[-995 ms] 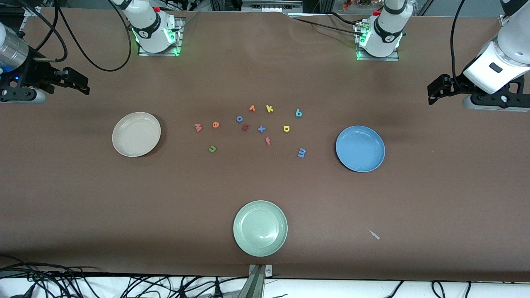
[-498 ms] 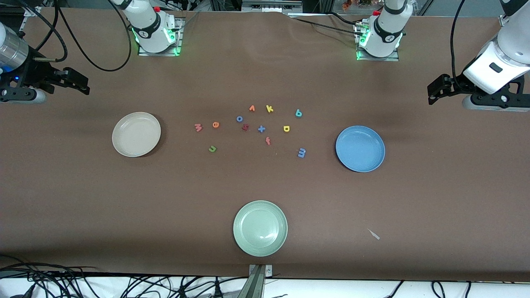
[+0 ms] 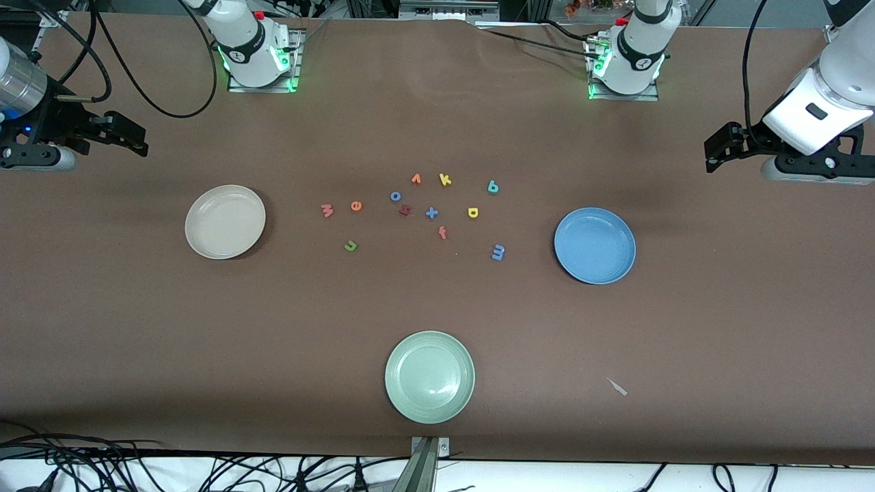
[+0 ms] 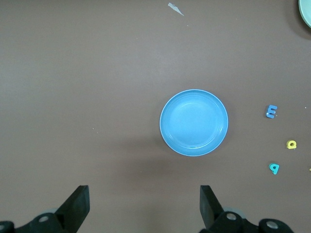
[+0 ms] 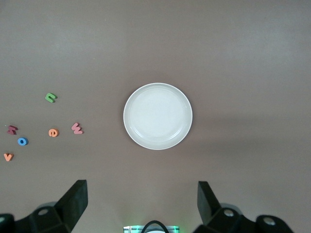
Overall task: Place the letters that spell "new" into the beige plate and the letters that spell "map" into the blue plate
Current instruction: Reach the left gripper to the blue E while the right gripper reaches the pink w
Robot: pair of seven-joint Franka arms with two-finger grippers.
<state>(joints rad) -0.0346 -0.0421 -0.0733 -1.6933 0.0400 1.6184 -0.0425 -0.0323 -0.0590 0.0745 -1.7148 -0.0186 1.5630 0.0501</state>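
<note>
- Left tool (image 4: 143,206): jaws wide, empty, over bare surface (image 3: 437,307) near blue plate (image 3: 595,246).
- Right tool (image 5: 141,204): jaws wide, empty, near beige plate (image 3: 225,221).

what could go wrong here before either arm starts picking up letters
Lookalikes: the yellow k lies near the yellow a, and the blue o shares the blue m's colour, so a wrong pick seems possible. The dark red h lies close beside the blue o, so open fingers might nudge a neighbour.
</note>
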